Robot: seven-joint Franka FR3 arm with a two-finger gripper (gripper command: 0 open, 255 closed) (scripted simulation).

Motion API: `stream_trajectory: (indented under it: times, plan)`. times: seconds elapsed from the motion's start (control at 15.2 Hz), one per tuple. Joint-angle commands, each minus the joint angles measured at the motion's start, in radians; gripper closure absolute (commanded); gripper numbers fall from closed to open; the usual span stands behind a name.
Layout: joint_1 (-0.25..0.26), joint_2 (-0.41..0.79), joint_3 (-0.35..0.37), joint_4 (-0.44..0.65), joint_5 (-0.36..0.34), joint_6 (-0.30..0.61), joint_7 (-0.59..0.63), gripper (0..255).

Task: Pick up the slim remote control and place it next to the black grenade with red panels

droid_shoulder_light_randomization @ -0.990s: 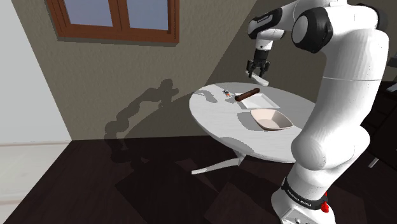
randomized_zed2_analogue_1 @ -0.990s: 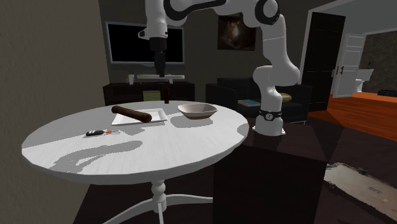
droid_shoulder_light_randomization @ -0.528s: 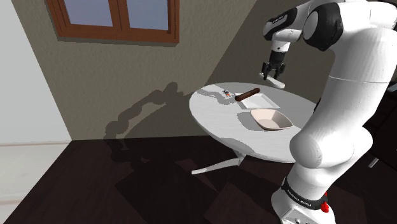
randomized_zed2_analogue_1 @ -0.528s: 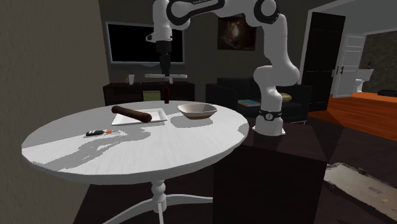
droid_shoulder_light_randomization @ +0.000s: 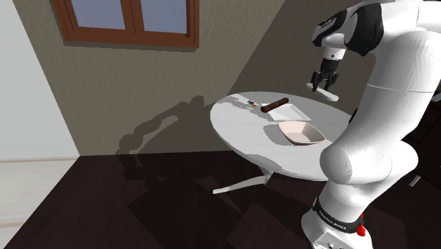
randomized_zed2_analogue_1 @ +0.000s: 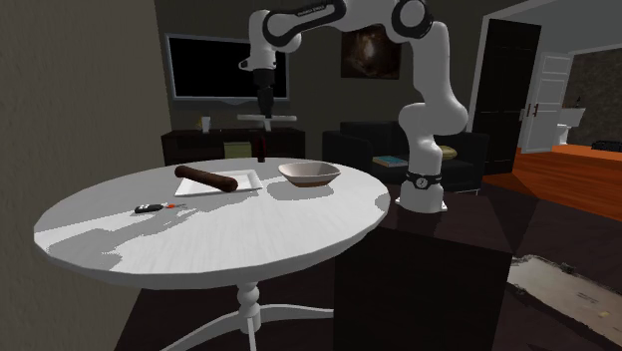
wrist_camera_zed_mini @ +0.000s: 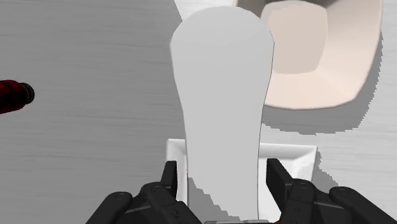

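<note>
My gripper (droid_shoulder_light_randomization: pixel 324 82) hangs high above the round white table (droid_shoulder_light_randomization: pixel 247 133), shut on the slim white remote (droid_shoulder_light_randomization: pixel 326 92), which lies level in the jaws. The second exterior view has the gripper (randomized_zed2_analogue_1: pixel 265 108) and remote (randomized_zed2_analogue_1: pixel 267 118) above the table (randomized_zed2_analogue_1: pixel 249 234). From the wrist, both fingers (wrist_camera_zed_mini: pixel 168 179) clasp the long remote (wrist_camera_zed_mini: pixel 222 102). A small black thing with red parts (randomized_zed2_analogue_1: pixel 155 208), the grenade as far as I can tell, stands on the table at the second exterior view's far rim.
A dark brown cylinder (droid_shoulder_light_randomization: pixel 274 105) lies on a flat white plate (droid_shoulder_light_randomization: pixel 293 113); a shallow pale bowl (droid_shoulder_light_randomization: pixel 300 132) stands beside it. Below the hand are the bowl (wrist_camera_zed_mini: pixel 324 57) and a plate corner (wrist_camera_zed_mini: pixel 299 159). A wall is close behind the table; a TV (randomized_zed2_analogue_1: pixel 227 68) stands beyond.
The arm has swung toward the shoulder view's right, carrying the remote along above the table. The grip has stayed the same.
</note>
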Motion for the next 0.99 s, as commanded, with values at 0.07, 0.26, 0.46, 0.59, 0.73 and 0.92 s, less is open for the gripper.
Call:
stream_trajectory:
  times: [0.07, 0.26, 0.46, 0.59, 0.73, 0.92]
  plan:
    - [-0.041, 0.006, -0.029, 0.006, 0.006, -0.004, -0.072, 255]
    - [-0.087, 0.029, -0.056, 0.030, 0.021, -0.012, -0.148, 255]
    - [-0.101, 0.040, -0.063, 0.015, 0.029, 0.011, -0.171, 255]
    - [-0.101, 0.045, -0.062, -0.007, 0.032, 0.037, -0.174, 255]
    - [-0.101, 0.050, -0.061, -0.028, 0.036, 0.062, -0.177, 255]
    - [-0.102, 0.059, -0.059, -0.058, 0.043, 0.099, -0.182, 255]
